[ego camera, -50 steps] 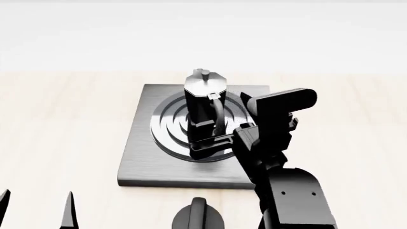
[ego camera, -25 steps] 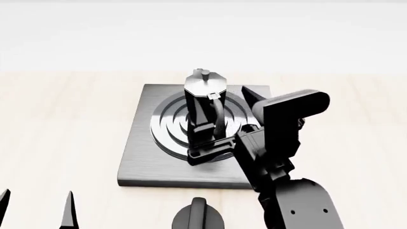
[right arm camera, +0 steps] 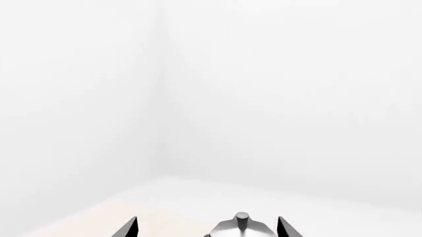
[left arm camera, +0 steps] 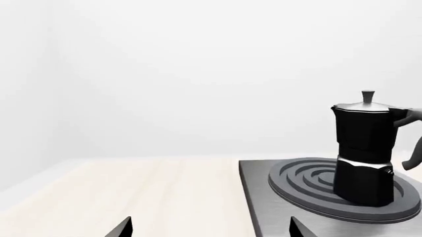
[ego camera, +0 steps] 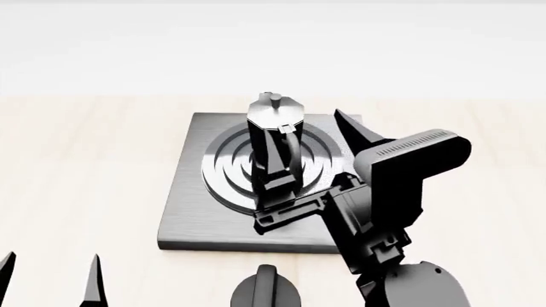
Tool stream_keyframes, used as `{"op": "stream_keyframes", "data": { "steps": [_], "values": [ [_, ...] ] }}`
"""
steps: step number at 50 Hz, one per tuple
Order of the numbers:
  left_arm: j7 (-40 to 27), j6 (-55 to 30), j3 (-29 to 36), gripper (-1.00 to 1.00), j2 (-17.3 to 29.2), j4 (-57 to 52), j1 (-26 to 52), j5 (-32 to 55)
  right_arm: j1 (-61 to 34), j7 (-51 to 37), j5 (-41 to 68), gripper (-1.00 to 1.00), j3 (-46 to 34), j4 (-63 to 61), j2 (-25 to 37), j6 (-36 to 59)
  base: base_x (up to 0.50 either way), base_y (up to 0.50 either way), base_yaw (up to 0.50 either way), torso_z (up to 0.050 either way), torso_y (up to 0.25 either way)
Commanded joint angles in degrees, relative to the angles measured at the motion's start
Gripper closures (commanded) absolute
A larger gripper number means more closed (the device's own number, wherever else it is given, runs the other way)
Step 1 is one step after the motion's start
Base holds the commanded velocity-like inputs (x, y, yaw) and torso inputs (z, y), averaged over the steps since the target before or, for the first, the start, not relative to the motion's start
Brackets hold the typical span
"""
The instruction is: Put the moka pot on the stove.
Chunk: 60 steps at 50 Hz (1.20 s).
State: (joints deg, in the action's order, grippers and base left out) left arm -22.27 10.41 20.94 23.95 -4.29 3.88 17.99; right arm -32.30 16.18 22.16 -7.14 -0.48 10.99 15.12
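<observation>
Two grippers: both are showing spread fingers, neither holding anything.
Right gripper (ego camera: 320, 169): hanging over the near right part of the stove, jaws apart on either side of the pot's handle, and I cannot tell whether a finger is touching it.
Left gripper (ego camera: 47, 281): idling low at the near left over the tabletop (ego camera: 85, 166), well apart from everything.
Moka pot (ego camera: 275, 137): standing upright on the ring burner (left arm camera: 310, 185), lid on.
Stove (ego camera: 201, 220): lying flat on the tabletop, a black knob (ego camera: 266, 293) just beside its near edge.
Progress: placing is looking done; only clearing the right arm seems left.
</observation>
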Motion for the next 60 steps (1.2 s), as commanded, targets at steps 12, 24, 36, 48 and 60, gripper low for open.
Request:
{"op": "stream_keyframes", "data": {
  "steps": [12, 24, 36, 48, 60],
  "values": [
    [-0.29, 0.1, 0.14, -1.0, 0.01, 0.19, 0.13, -0.13, 3.29, -1.63, 1.66, -1.0, 0.53, -8.48, 1.64, -0.06, 0.0, 0.0, 0.0, 0.0, 0.0],
    [-0.46, 0.03, 0.18, -1.0, 0.26, -0.34, -0.14, -0.08, 4.93, -1.64, 2.53, -1.0, -0.09, -14.29, 2.88, 0.16, 0.0, 0.0, 0.0, 0.0, 0.0],
    [-0.71, 0.41, 0.26, -1.0, 0.39, -0.65, -0.75, -0.24, 6.22, -1.77, 3.21, -1.0, -0.47, -18.31, 3.8, 0.05, 0.0, 0.0, 0.0, 0.0, 0.0],
    [-0.67, 0.39, 0.39, -1.0, 0.34, -0.37, -0.44, -0.2, 7.25, -2.37, 3.73, -1.0, -0.2, -21.46, 4.61, -0.4, 0.0, 0.0, 0.0, 0.0, 0.0],
    [-0.69, 0.34, 0.52, -1.0, 0.34, -0.28, -0.23, -0.15, 8.24, -3.2, 4.33, -1.0, 0.32, -24.73, 5.51, -0.75, 0.0, 0.0, 0.0, 0.0, 0.0]
  ]
}}
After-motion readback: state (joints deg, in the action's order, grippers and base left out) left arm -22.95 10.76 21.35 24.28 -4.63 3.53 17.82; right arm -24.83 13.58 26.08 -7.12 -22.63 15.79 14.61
